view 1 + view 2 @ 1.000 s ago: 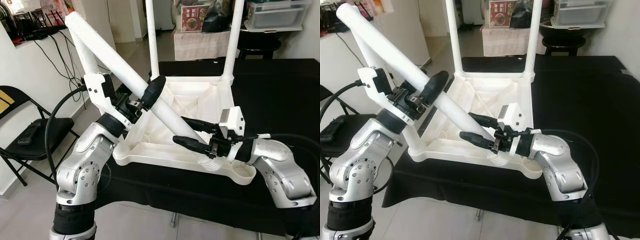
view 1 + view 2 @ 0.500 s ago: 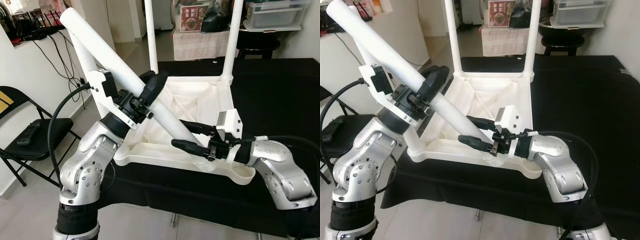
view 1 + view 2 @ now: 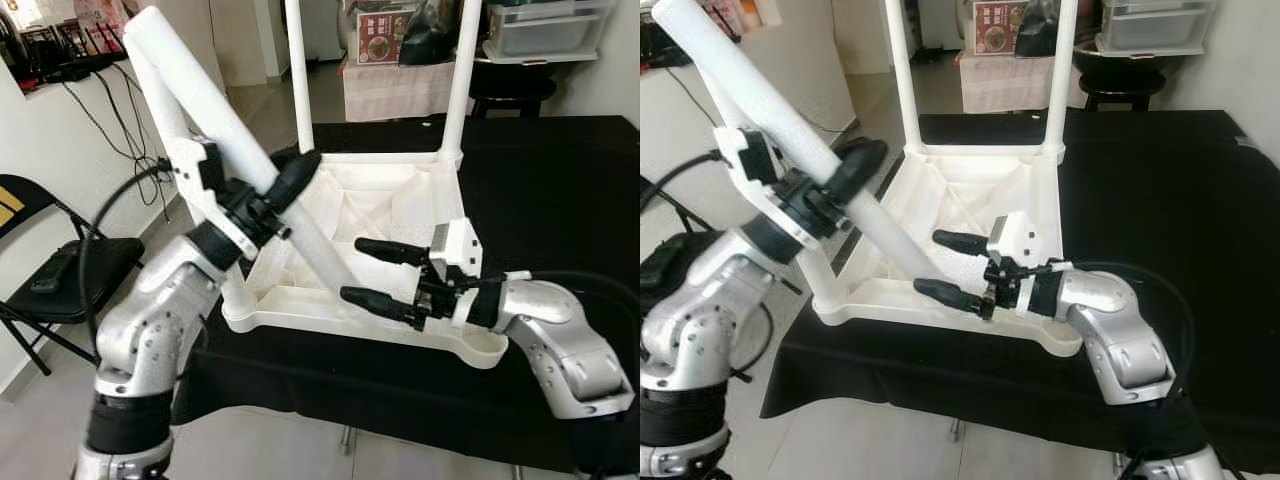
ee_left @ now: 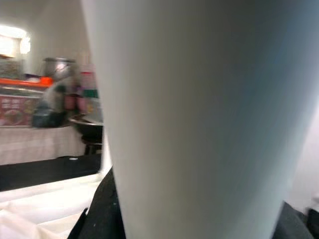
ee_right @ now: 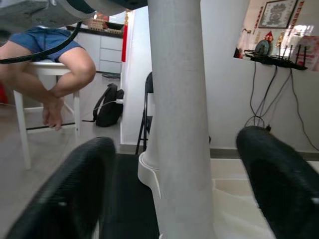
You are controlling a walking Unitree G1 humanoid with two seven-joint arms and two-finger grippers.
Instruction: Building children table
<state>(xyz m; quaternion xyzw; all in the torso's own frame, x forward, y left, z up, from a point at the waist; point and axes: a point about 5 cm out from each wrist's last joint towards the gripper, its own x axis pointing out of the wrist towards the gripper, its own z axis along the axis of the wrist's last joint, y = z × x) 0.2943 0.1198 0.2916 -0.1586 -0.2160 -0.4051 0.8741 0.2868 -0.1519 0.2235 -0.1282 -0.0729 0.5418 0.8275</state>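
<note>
Currently left gripper [image 3: 285, 190] is clamped on the loose white leg [image 3: 215, 105], which slants down into the upturned table top [image 3: 400, 200] on the black cloth [image 3: 560, 200]. Right gripper [image 3: 378, 273] spread wide around its lower end, not touching.

A black cloth-covered work surface [image 3: 560, 190] serves as landmark. Left of it stands a black folding metal chair [image 3: 40, 285] with a dark remote-like object [image 3: 52, 272] on its seat. Beyond its far edge sit a clear plastic storage drawer [image 3: 545, 28] and a black round stool [image 3: 512, 85].

A seated person's bare legs [image 5: 55, 69] and a black backpack [image 5: 107, 107] on the floor appear in the right wrist view.
</note>
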